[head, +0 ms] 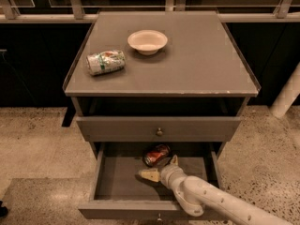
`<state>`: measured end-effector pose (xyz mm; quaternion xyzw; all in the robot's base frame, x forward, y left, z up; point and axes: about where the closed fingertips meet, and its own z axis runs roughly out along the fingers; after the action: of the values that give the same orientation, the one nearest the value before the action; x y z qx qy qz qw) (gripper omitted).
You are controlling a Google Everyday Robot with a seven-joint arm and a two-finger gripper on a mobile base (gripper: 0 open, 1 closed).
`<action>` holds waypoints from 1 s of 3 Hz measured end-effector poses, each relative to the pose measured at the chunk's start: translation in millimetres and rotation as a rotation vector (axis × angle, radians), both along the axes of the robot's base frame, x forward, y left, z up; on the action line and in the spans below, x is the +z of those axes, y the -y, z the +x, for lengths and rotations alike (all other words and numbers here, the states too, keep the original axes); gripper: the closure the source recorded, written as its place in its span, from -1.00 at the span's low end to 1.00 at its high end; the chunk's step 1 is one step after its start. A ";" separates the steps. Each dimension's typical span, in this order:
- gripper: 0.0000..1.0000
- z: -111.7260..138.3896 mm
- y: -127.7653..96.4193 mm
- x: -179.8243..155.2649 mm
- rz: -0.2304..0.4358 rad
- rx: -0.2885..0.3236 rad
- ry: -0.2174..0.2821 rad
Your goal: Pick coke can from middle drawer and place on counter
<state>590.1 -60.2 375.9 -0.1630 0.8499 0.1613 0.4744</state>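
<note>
The coke can point(156, 154) lies on its side at the back of the open middle drawer point(119, 184), under the closed drawer front above. My gripper point(160, 168) is inside the drawer just in front of the can, open, with one finger point(149, 175) pointing left and the other point(174, 161) beside the can's right end. The can is not held. The counter point(197, 60) is the grey cabinet top above.
A green-and-white can point(106, 62) lies on its side at the counter's left. A white bowl point(147, 41) stands at the counter's back middle. The upper drawer front point(159, 128) with its knob is closed. My white arm point(220, 204) enters from the lower right.
</note>
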 end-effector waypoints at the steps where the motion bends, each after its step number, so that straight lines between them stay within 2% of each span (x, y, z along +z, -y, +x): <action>1: -1.00 23.3 10.9 3.8 -0.006 -0.032 0.058; 2: -1.00 51.2 3.5 0.8 0.005 -0.033 0.078; 3: -1.00 51.2 3.5 0.8 0.005 -0.033 0.078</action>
<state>641.3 -63.7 376.6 -0.1537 0.8331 0.1492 0.5100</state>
